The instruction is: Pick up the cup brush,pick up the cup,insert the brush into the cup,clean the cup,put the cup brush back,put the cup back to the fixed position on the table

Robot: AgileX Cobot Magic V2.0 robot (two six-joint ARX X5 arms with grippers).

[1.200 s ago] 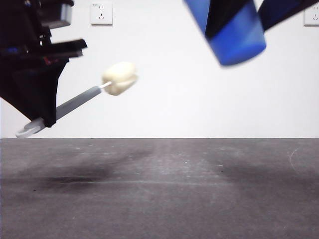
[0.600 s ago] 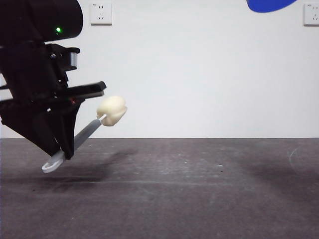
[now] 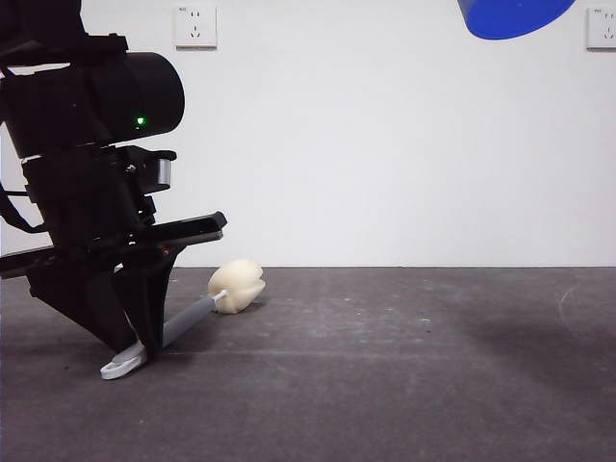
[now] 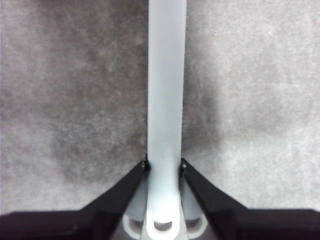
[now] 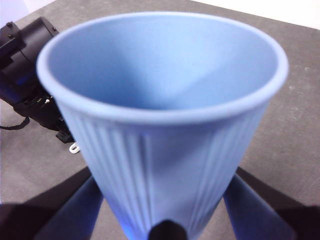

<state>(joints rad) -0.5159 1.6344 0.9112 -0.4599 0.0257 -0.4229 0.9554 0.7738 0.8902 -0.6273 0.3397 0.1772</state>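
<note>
White wall behind, carrying a wall socket (image 3: 195, 26) high up; below it runs the table (image 3: 404, 366), dark grey and matte with faint pale marks.

Left gripper (image 3: 144, 348): low over the table, at the end of the big black arm on the same side as the wall socket. Its jaws are clamped on the grey handle of the cup brush (image 3: 192, 318). The left wrist view shows the handle (image 4: 166, 100) pinched between the two jaw tips, with the table close beneath.

Cup brush: tilted. The white looped tip lies at the table surface just past the gripper. The handle slopes up from there to the cream-yellow sponge head, which sits low near the table on the gripper's far side. Whether the head touches the table cannot be told.

Right gripper (image 5: 165, 220): holds the cup (image 5: 162, 110), a jaw on each side of the ribbed wall near the narrow base, open mouth toward the camera. In the front view only the cup's blue lower part (image 3: 515, 14) shows, high above the table and well apart from the cup brush.
</note>
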